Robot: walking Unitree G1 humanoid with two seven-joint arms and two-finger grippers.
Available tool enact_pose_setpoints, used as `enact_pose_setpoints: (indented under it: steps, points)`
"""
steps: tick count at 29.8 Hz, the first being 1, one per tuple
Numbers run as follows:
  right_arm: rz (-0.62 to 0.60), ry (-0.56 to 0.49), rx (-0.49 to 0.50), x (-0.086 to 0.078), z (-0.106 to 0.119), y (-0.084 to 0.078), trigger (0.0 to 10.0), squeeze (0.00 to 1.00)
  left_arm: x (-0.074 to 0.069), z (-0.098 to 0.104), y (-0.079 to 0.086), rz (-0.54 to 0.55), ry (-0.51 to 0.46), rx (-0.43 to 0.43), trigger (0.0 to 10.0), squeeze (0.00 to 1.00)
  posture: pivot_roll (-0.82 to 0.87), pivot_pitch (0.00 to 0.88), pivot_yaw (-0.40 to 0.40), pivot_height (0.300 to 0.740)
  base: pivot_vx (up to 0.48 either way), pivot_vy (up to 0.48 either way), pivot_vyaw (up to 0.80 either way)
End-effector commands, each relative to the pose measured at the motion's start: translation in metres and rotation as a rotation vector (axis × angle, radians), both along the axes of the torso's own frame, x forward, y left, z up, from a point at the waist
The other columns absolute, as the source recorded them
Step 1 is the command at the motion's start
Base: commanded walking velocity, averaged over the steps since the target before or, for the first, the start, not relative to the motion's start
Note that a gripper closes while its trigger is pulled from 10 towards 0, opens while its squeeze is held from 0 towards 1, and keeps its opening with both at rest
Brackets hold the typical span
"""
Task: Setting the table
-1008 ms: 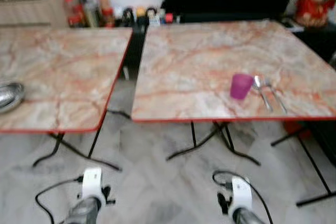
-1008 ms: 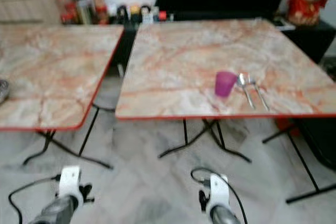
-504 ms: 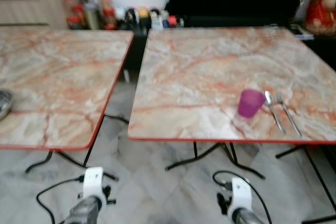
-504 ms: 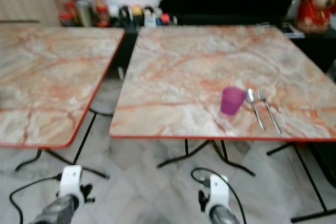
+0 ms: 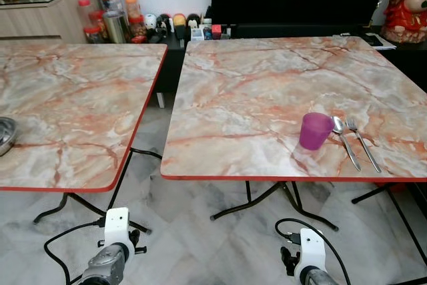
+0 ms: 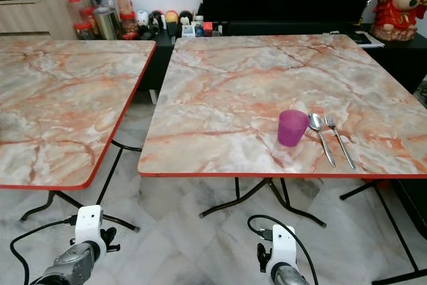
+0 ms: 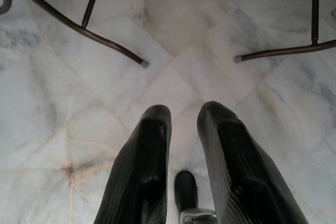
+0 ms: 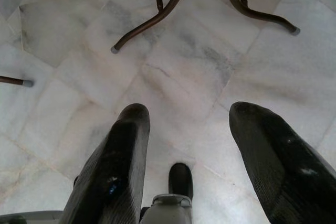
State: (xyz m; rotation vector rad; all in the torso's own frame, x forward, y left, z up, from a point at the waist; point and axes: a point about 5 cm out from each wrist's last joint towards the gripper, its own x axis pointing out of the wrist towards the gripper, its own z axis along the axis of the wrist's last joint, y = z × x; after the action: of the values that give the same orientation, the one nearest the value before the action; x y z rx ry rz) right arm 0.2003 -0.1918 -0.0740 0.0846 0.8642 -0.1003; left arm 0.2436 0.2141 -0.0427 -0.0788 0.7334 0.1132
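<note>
purple cup (image 5: 315,130) + spoon (image 5: 345,139), fork (image 5: 361,141) ahead-right on surface (image 5: 253,91), handles toward robot | right gripper (image 8: 191,124) nearer, fingers apart, empty | left gripper (image 7: 185,116) low, narrowly apart

Both my silver arms are just hanging low in front of me, wrists pointing down. My left silver arm (image 5: 107,266) has its white wrist block facing up with a black cable looping off to the side. My right silver arm (image 5: 310,271) is the same deal, white block on top and a black cable curling over it. Down at the ends, my left gripper with its two long black fingers (image 7: 184,116) has the fingers close together with a narrow gap between the tips. My right gripper with two long black fingers (image 8: 189,116) is spread a lot wider, nothing between the tips.
</note>
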Motion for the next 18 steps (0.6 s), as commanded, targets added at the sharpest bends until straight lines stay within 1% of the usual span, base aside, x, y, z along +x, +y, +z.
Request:
enact_pose_setpoints:
  steps: [1,7,9,10,11,13,14,15,18]
  points:
    - [-0.011,-0.002,0.005,0.001,0.001,0.000,10.0,0.00,-0.003,-0.002,0.001,0.016,0.016,-0.004,10.0,0.00,-0.07,0.000,0.021,0.740,0.000,0.000,0.00]
    - [-0.008,-0.005,0.005,0.001,0.001,0.000,10.0,0.00,-0.004,-0.003,0.002,0.007,0.023,0.001,10.0,0.00,-0.09,0.000,0.029,0.740,0.000,0.000,0.00]
    - [0.013,0.001,-0.002,0.001,0.000,0.001,10.0,0.00,-0.005,-0.004,0.000,-0.034,0.030,0.024,10.0,0.00,-0.15,0.000,0.034,0.740,0.000,0.000,0.00]
    - [0.026,0.004,-0.005,0.001,0.000,0.002,10.0,0.00,-0.006,-0.005,0.000,-0.055,0.036,0.035,10.0,0.00,-0.20,0.000,0.053,0.740,0.000,0.000,0.00]
    - [0.026,0.004,-0.005,0.001,0.000,0.002,10.0,0.00,-0.006,-0.005,0.000,-0.055,0.036,0.035,10.0,0.00,-0.20,0.000,0.053,0.740,0.000,0.000,0.00]
    - [0.070,-0.003,-0.003,0.002,0.001,0.005,10.0,0.00,-0.012,-0.008,0.002,-0.103,0.060,0.062,10.0,0.00,-0.26,0.000,0.090,0.740,0.000,0.000,0.00]
    - [0.070,-0.003,-0.003,0.002,0.001,0.005,10.0,0.00,-0.012,-0.008,0.002,-0.103,0.060,0.062,10.0,0.00,-0.26,0.000,0.090,0.740,0.000,0.000,0.00]
    - [0.063,-0.004,0.004,0.001,0.000,0.007,10.0,0.00,-0.016,-0.010,0.004,-0.125,0.075,0.077,10.0,0.00,-0.30,0.000,0.110,0.740,0.000,0.000,0.00]
    - [0.049,-0.003,0.003,0.001,0.000,0.008,10.0,0.00,-0.020,-0.012,0.008,-0.125,0.085,0.081,10.0,0.00,-0.34,0.000,0.134,0.740,0.000,0.000,0.00]
